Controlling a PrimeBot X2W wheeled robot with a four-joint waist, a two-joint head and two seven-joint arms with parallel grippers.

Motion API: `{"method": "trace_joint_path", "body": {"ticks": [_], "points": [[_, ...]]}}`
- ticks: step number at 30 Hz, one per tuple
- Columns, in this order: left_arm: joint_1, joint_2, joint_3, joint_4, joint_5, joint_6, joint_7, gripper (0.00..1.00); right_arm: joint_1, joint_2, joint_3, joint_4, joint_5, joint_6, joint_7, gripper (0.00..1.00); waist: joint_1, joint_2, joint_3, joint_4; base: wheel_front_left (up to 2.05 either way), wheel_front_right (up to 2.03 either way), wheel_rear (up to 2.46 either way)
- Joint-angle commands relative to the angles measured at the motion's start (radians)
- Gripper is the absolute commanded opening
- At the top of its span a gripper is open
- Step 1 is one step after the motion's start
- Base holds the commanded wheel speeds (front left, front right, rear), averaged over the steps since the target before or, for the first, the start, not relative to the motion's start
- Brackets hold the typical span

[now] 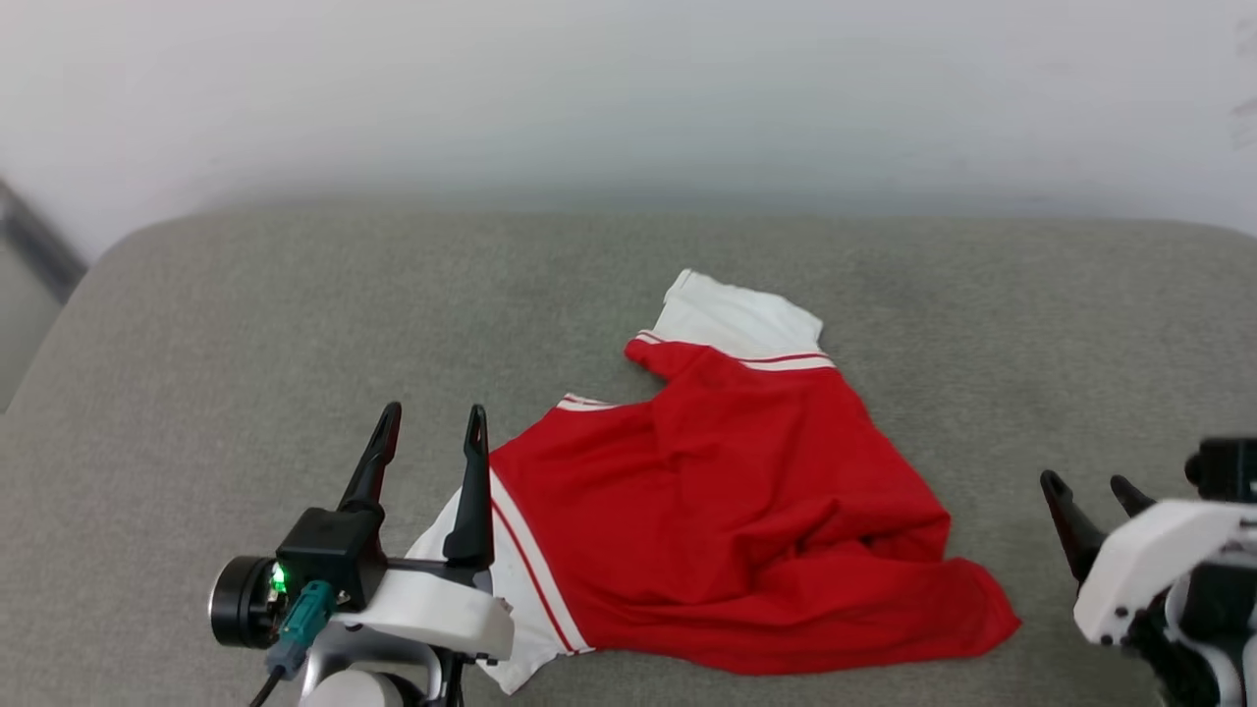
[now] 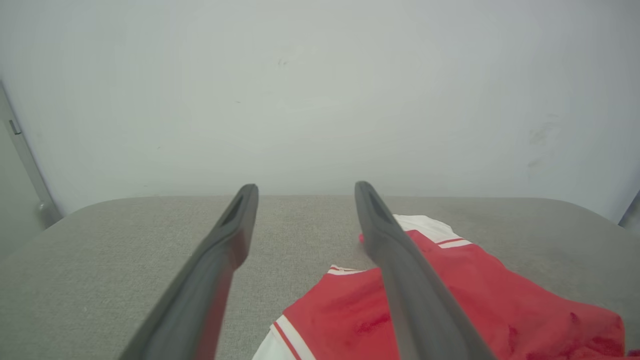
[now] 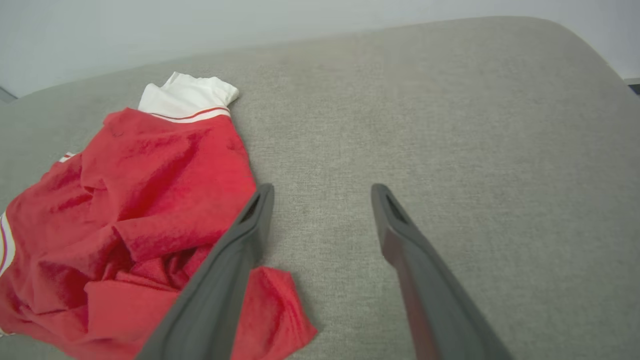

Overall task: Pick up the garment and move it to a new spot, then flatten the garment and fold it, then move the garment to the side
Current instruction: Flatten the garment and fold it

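The garment (image 1: 727,511), a red shirt with white striped sleeves, lies rumpled on the grey padded surface (image 1: 245,324), one white sleeve pointing away from me. Its lettering is hidden. My left gripper (image 1: 434,432) stands open over the near-left white sleeve, empty. From the left wrist the garment (image 2: 470,300) lies to the lower right behind the right finger, and the left gripper (image 2: 302,192) holds nothing. My right gripper (image 1: 1090,486) is open at the right, clear of the cloth's corner. In the right wrist view the garment (image 3: 135,215) lies left of the open right gripper (image 3: 322,192).
A pale wall (image 1: 628,98) rises behind the grey surface. Bare grey padding spreads to the far left and right of the shirt (image 3: 450,125). A dark strip (image 1: 39,245) runs down the wall at the far left.
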Motion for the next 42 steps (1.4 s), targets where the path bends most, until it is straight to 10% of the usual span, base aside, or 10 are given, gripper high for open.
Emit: {"method": "trace_joint_path", "body": {"ticks": [1,21,22,23,24,34,42], "points": [[-0.021,-0.009,-0.004,-0.005,0.006,0.000,-0.007,1.00,-0.050,-0.026,0.015,0.031,0.021,0.000,0.051,1.00,0.0000,0.0000,0.050,0.042,0.00,0.00,0.00],[-0.140,-0.085,-0.024,0.064,0.018,-0.035,-0.046,1.00,-0.397,-0.155,0.311,0.471,0.223,-0.001,0.332,1.00,0.0000,0.0000,0.240,0.170,0.00,0.00,0.00],[-0.139,-0.085,-0.022,0.068,0.017,-0.036,-0.048,1.00,-0.390,-0.154,0.317,0.497,0.227,-0.001,0.348,0.97,0.0000,0.0000,0.238,0.170,0.00,0.00,0.00],[-0.138,-0.084,-0.018,0.071,0.016,-0.036,-0.050,1.00,-0.382,-0.152,0.324,0.520,0.231,-0.001,0.362,0.33,0.0000,0.0000,0.236,0.170,0.00,0.00,0.00],[-0.135,-0.083,-0.016,0.075,0.015,-0.037,-0.051,1.00,-0.379,-0.150,0.329,0.532,0.236,-0.001,0.364,0.00,0.0000,0.0000,0.232,0.167,0.00,0.00,0.00],[-0.076,-0.054,0.007,0.085,0.005,-0.021,-0.046,1.00,-0.387,-0.197,0.341,0.433,0.235,0.000,0.267,0.00,0.0000,0.0000,0.139,0.089,0.00,0.00,0.00],[-0.020,-0.025,0.015,0.068,-0.010,-0.005,-0.023,1.00,-0.111,-0.173,0.222,0.238,0.176,0.000,0.291,0.00,0.0000,0.0000,0.073,0.010,0.00,0.00,0.00]]}}
